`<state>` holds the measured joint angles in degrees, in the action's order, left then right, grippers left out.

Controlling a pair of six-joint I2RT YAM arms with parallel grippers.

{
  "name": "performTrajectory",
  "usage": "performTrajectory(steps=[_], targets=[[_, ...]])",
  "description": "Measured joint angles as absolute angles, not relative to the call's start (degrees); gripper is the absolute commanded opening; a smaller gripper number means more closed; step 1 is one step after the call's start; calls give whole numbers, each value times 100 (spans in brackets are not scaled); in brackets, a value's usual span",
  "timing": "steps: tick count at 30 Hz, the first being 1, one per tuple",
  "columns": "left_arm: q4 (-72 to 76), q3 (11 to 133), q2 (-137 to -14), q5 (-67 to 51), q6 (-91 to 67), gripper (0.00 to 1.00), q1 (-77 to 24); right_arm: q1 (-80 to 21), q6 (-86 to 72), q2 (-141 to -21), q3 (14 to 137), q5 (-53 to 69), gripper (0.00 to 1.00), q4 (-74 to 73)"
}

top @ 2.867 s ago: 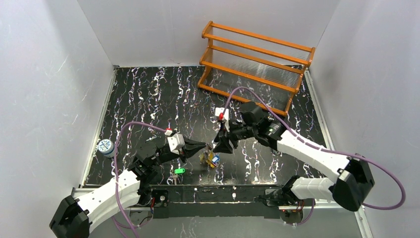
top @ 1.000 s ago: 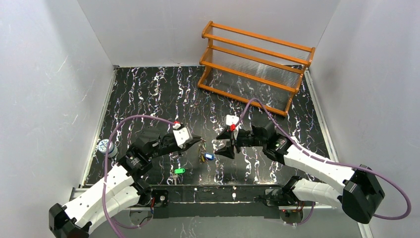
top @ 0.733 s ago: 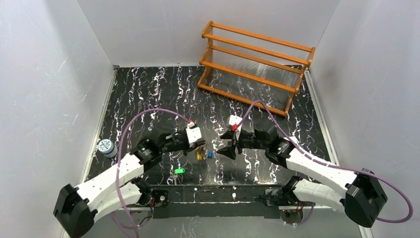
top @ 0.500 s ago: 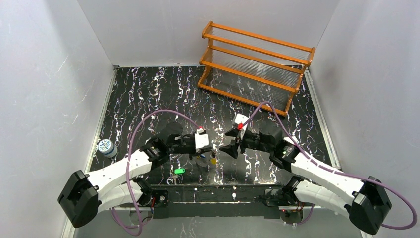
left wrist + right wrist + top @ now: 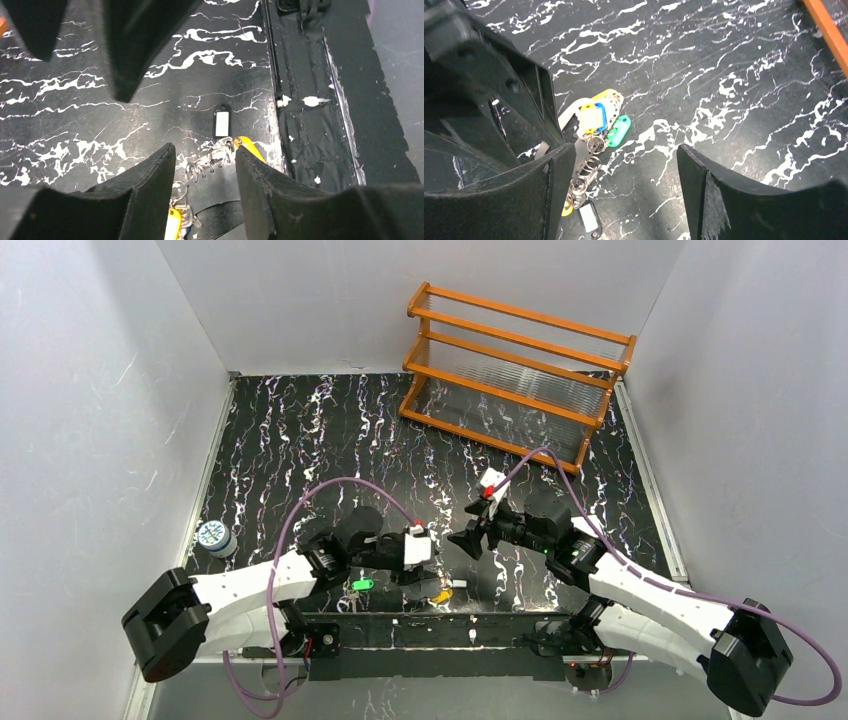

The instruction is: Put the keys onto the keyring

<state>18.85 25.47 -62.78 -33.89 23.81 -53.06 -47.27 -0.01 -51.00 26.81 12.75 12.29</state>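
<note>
Seen from overhead, the left arm (image 5: 250,585) at seven o'clock and the right arm (image 5: 640,585) at five o'clock wear glossy white shells between bulky black joint housings, each trailed by a looping purple cable (image 5: 345,480). A small white block (image 5: 416,546) with a red tab caps each wrist. Up close, the left pincer (image 5: 202,155) and the right pincer (image 5: 621,155) show matte black, wedge-shaped fingers with a faintly grainy finish and blunt, angled tips.
</note>
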Motion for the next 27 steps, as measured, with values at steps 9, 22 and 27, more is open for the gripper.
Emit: performTrajectory(steps=[9, 22, 27], targets=[[2655, 2001, -5564, -2842, 1457, 52, -5306, -4727, -377, -5024, 2399, 803, 99, 1238], [3883, 1170, -6139, -2128, 27, 40, -5419, -4683, -1704, -5481, 2429, 242, 91, 836], [4082, 1170, -6423, -1975, 217, 36, -5664, -4569, -2414, -6060, 2775, 650, 81, 333]])
